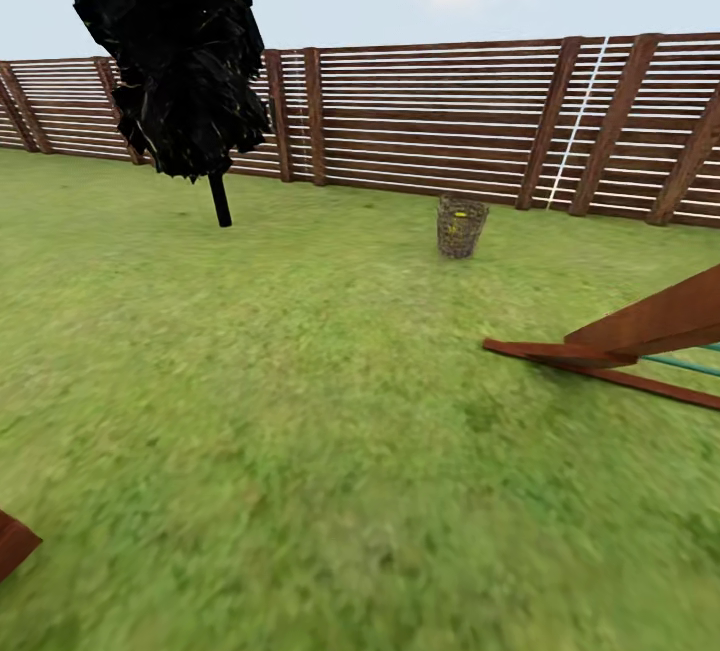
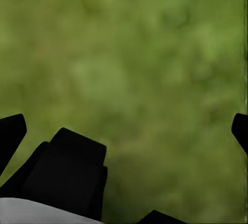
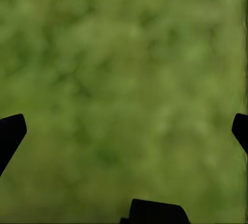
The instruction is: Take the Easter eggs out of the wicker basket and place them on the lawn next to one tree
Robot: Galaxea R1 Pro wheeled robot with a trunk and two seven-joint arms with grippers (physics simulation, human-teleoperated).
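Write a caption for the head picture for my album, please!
A wicker basket with something yellow inside waits on the lawn near the fence.

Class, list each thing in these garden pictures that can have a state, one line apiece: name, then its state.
wicker basket: upright on the lawn near the fence, something yellow visible inside.
Easter eggs: a yellow patch shows through the weave; count cannot be told.
left gripper: open, fingertips wide apart over grass, holding nothing.
right gripper: open, fingertips wide apart over grass, holding nothing.
black tree: standing, leaning slightly, thin dark trunk.
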